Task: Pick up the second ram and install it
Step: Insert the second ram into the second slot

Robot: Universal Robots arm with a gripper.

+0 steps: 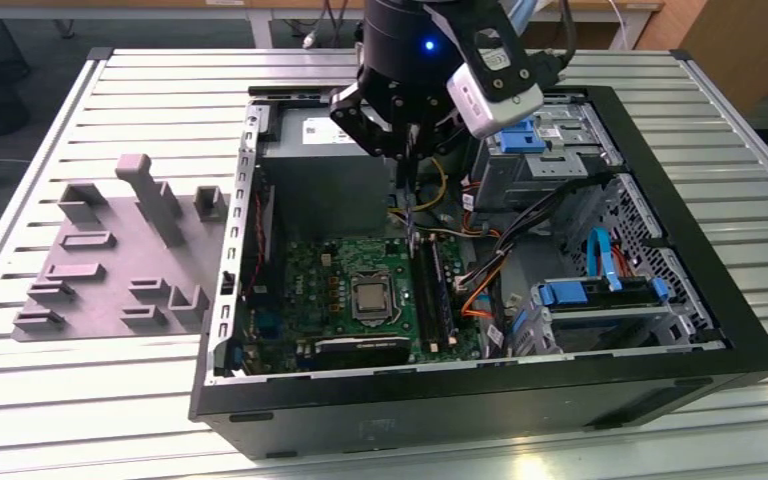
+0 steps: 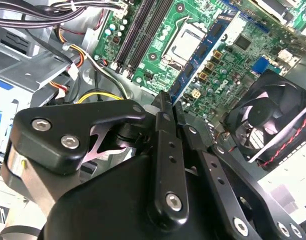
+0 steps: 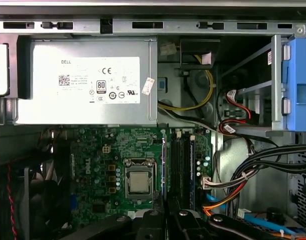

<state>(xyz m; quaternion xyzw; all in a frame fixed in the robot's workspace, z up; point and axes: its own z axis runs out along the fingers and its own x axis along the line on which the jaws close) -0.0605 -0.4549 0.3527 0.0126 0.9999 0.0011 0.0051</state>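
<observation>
**A:** Which step is in hand?

**B:** The carry-over, I judge. The jaws are drawn in to a narrow gap. They pinch what looks like the second ram (image 1: 411, 195), a thin dark board hanging edge-on straight below them in the exterior view. It is too slim there for me to be quite sure.

**A:** Where is that against the target?

**B:** The jaws hover inside the open computer case (image 1: 491, 395), above the motherboard (image 3: 108, 165). The black memory slots (image 3: 182, 165) lie below the jaws and a little beyond their tips, just beside the processor socket (image 3: 139, 181). The stick's lower end is close to the slots.

**A:** And the grey peg tray (image 1: 117, 260)?

**B:** It sits on the bench (image 1: 91, 400), outside the case and well off to one side of the jaws.

**A:** So the pick is done?

**B:** By the look of it, yes. The install is not.

**A:** What does seating it call for?

**B:** The stick's long edge has to run parallel to a free slot and sit squarely over it, with the notch matched to the slot's key. The push must be straight and even. A bundle of cables (image 3: 263, 161) runs near the slots on the side away from the socket, so the jaws need to keep clear of it.
</observation>
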